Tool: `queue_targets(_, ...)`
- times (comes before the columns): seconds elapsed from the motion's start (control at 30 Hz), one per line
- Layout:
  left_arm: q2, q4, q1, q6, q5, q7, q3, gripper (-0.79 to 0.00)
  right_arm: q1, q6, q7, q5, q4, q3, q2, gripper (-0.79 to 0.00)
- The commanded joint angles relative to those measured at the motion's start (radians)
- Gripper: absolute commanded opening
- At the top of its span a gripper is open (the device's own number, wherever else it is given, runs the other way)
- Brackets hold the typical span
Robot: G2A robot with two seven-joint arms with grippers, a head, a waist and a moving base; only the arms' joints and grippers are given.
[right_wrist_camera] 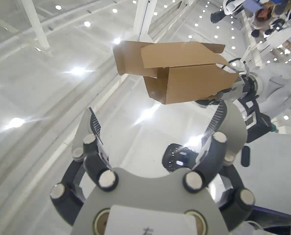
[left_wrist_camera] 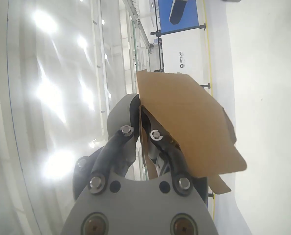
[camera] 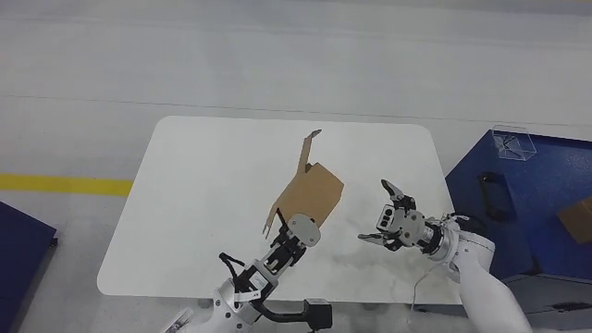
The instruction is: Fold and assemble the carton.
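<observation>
Top view: left tool clamps the carton aloft; right tool gapes wide beside it.

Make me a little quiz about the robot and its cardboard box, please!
1. Fill in the gap: the right gripper is ____ (open or shut).
2. Pick one. The carton is: A lying loose; B clamped in the left gripper; C clamped in both grippers.
3. True or false: the right gripper touches the carton.
Key: 1 open; 2 B; 3 false, there is a gap between them.
</observation>
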Motion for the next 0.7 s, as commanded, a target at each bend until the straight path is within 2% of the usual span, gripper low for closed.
queue_targets(0.0, -0.001, 0.0, 0.002, 0.0, 0.0, 0.005, -0.001, -0.785, 0.0, -0.013, 0.018, -0.049, 0.0, 0.0, 0.0, 0.0)
queue_targets(0.13, -0.001, 0.0, 0.002, 0.0, 0.0, 0.005, -0.001, -0.785, 0.0, -0.013, 0.018, -0.049, 0.0, 0.0, 0.0, 0.0)
queue_targets(0.2, 0.004, 0.013, -0.021, -0.007, 0.0, 0.006, -0.019, -0.785, -0.012, 0.066, -0.062, 0.017, -0.013, -0.033, 0.0, 0.0)
queue_targets(0.27, 0.02, 0.027, -0.066, -0.027, 0.0, 0.016, -0.026, -0.785, 0.001, 0.141, -0.137, 0.173, -0.014, -0.017, 0.007, 0.0)
queue_targets(0.33, 0.043, 0.035, -0.112, -0.035, 0.0, 0.036, -0.013, -0.785, 0.006, 0.141, -0.169, 0.288, 0.006, -0.063, 0.027, 0.0)
queue_targets(0.47, 0.104, 0.066, -0.219, -0.057, 0.0, 0.039, 0.026, -0.785, 0.056, 0.141, -0.372, 0.566, 0.023, -0.164, 0.111, 0.0)
queue_targets(0.67, 0.11, 0.067, -0.228, -0.058, 0.0, 0.038, 0.033, -0.785, 0.06, 0.141, -0.395, 0.599, 0.025, -0.174, 0.12, 0.0)
